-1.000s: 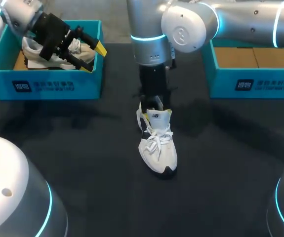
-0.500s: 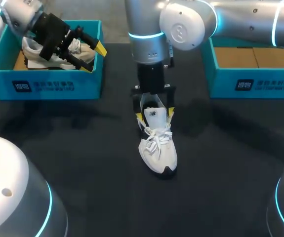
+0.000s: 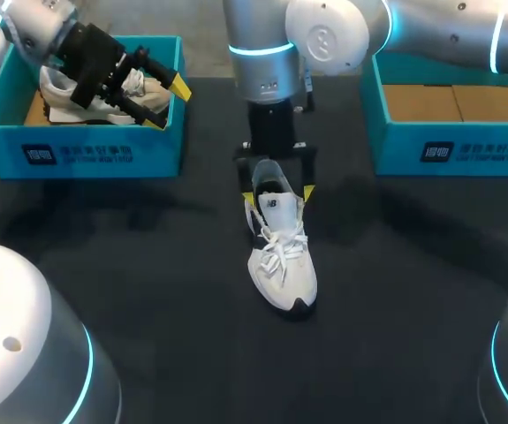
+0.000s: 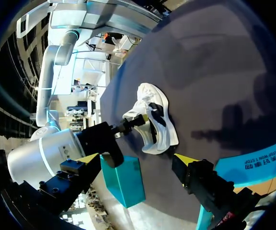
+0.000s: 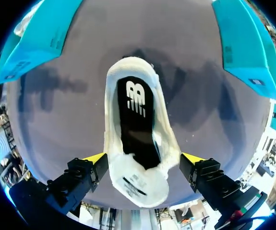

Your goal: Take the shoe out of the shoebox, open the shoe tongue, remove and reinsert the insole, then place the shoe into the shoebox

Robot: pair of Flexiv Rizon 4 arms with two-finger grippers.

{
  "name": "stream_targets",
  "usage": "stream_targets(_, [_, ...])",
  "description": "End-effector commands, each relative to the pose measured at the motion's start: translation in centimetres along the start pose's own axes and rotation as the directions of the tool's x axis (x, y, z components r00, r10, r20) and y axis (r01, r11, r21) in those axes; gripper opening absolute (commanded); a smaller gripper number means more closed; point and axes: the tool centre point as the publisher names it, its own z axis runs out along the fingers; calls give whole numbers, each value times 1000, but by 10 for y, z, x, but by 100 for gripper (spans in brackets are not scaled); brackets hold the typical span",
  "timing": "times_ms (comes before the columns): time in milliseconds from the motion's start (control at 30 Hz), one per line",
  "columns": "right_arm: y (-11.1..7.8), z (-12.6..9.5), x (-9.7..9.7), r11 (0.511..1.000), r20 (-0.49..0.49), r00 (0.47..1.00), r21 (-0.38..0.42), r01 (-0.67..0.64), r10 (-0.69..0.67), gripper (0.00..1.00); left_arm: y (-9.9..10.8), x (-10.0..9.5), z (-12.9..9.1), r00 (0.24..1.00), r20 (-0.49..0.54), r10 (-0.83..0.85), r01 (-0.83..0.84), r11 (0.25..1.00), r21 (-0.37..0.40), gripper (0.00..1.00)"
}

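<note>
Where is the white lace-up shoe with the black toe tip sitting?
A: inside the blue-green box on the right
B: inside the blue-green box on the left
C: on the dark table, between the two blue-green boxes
C: the white lace-up shoe rests on the dark table, between the left blue-green box and the right blue-green box, with the right gripper open on either side of its heel end.
</note>
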Motion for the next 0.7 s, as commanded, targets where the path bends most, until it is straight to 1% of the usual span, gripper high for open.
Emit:
stream_targets(33, [-20,-10,-11,999,-11,1000,-32,-18,18,100,-1,-1,0,1000,-4,0,0,1000,-1,100])
stream_targets(67, [-20,-10,-11,999,-11,1000,-32,-18,18,100,-1,-1,0,1000,-4,0,0,1000,-1,100])
stream_targets(100, [-29,-15,-13,999,-13,1000,-35,-21,21,100,-1,-1,0,1000,-4,0,0,1000,-1,100])
stream_targets(333, [-57,-18,-12,999,-20,1000,-34,-22,22,100,-1,-1,0,1000,-4,0,0,1000,-1,100])
stream_targets(533, [-82,-18,-4,999,-34,999,-37,-5,4,100,-1,-1,0,1000,-4,0,0,1000,-1,100])
stream_targets(567, [-82,-18,-4,999,-34,999,-37,-5,4,100,-1,-1,0,1000,-4,0,0,1000,-1,100])
stream_targets(600, [-87,-17,-1,999,-34,999,-36,1,-3,100,-1,-1,0,1000,-4,0,0,1000,-1,100])
stream_targets(700, [-94,-15,3,999,-31,1000,-35,4,-5,100,-1,-1,0,1000,-4,0,0,1000,-1,100])
